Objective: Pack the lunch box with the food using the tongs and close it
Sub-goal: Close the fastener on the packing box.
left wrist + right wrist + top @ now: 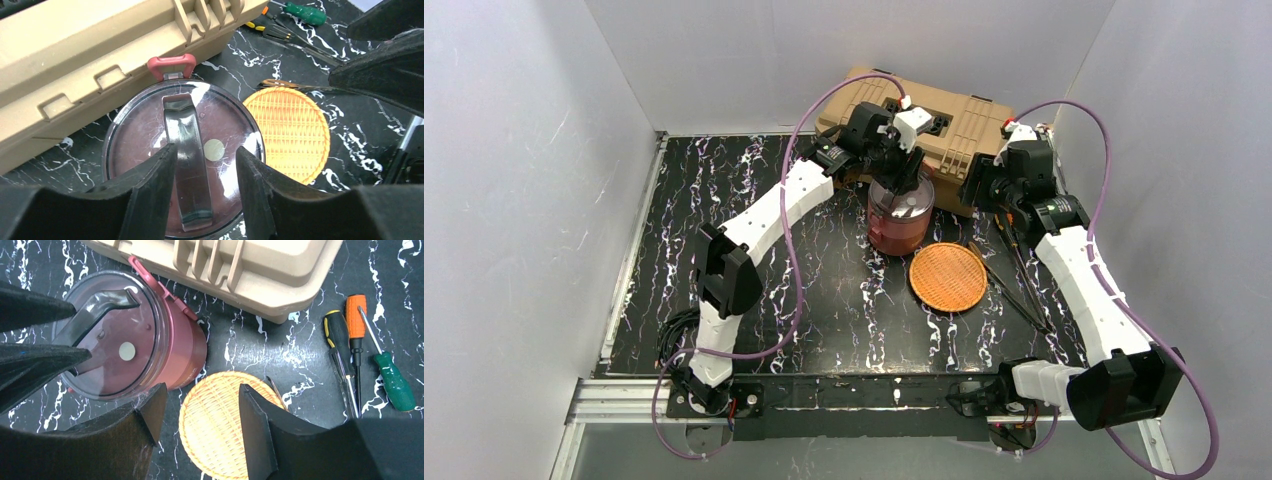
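The maroon lunch box (900, 222) stands in front of the toolbox with its lid (145, 125) on and a metal clasp band (187, 160) lying across it. My left gripper (205, 160) hangs just over the lid, open. Its fingers (150, 190) stand astride the band; the left one is close against it and the right one is apart from it. My right gripper (200, 405) is open and empty over the orange woven plate (215, 435), to the right of the lunch box (175, 350). The tongs (1014, 288) lie on the table right of the plate. No food is in view.
The big tan toolbox (939, 118) lies right behind the lunch box. Screwdrivers with an orange handle (355, 320), a green handle (395, 385) and a black handle (337, 335) lie right of the plate. A red latch (171, 65) sticks out at the lid's far rim.
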Available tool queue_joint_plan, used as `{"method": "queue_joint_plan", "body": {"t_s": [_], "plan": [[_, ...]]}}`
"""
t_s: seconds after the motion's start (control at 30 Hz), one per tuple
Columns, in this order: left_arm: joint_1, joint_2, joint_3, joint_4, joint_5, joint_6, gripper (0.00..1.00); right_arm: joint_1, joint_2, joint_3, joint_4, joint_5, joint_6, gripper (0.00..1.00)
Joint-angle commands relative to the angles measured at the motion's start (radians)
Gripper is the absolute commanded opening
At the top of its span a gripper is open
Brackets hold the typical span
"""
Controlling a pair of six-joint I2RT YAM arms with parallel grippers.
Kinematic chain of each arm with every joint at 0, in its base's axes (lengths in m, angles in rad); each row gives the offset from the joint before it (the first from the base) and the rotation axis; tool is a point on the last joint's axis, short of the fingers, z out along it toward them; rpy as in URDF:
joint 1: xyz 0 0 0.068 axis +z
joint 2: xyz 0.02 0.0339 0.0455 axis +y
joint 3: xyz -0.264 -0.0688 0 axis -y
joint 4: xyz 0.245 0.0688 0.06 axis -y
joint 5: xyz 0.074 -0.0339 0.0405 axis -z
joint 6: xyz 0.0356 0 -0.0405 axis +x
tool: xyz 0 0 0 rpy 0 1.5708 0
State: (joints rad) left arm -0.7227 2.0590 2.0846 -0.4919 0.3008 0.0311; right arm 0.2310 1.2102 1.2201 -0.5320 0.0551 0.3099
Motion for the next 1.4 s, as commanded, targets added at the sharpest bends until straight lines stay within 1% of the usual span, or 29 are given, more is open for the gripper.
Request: {"method": "queue_joint_plan", "body": {"t_s": [0.0, 0.07, 0.17, 0.27, 0.33, 0.47, 0.57, 0.7, 0.9, 1.0, 1.13, 1.37], "plan": [[-0.015, 0.0, -0.018, -0.126, -0.062, 0.094, 0.49, -0.002, -0.026, -0.018, -0.001, -0.032, -0.012, 0.63], [-0.016, 0.007, -0.019, -0.126, -0.069, 0.106, 0.52, -0.002, -0.026, -0.024, 0.001, -0.041, -0.012, 0.63], [-0.019, 0.023, -0.005, -0.125, -0.109, 0.106, 0.54, -0.002, -0.024, -0.037, 0.003, -0.048, -0.01, 0.63], [-0.026, 0.03, 0.006, -0.116, -0.105, 0.099, 0.53, -0.003, -0.028, -0.05, 0.007, -0.048, -0.005, 0.63], [-0.027, 0.031, 0.008, -0.112, -0.062, 0.1, 0.46, -0.002, -0.03, -0.054, 0.009, -0.048, -0.005, 0.63], [-0.028, 0.026, -0.016, -0.133, -0.009, 0.157, 0.31, -0.002, -0.032, -0.062, 0.008, -0.085, -0.005, 0.62], [-0.028, 0.028, -0.031, -0.198, 0.039, 0.23, 0.29, -0.002, -0.029, -0.075, 0.01, -0.094, -0.004, 0.62], [-0.032, 0.018, -0.052, -0.278, 0.064, 0.324, 0.27, -0.002, -0.028, -0.093, 0.026, -0.132, 0.009, 0.62], [-0.031, -0.055, -0.111, -0.359, 0.068, 0.433, 0.26, -0.002, -0.038, -0.115, 0.097, -0.282, 0.09, 0.61], [-0.032, -0.07, -0.11, -0.411, 0.074, 0.461, 0.28, -0.002, -0.037, -0.093, 0.099, -0.302, 0.115, 0.66], [-0.034, -0.057, -0.081, -0.432, 0.074, 0.464, 0.3, -0.002, -0.041, -0.064, 0.109, -0.268, 0.126, 0.66], [-0.039, 0.033, 0.066, -0.457, 0.078, 0.475, 0.3, -0.002, -0.004, -0.056, 0.194, -0.264, 0.153, 0.63]]}}
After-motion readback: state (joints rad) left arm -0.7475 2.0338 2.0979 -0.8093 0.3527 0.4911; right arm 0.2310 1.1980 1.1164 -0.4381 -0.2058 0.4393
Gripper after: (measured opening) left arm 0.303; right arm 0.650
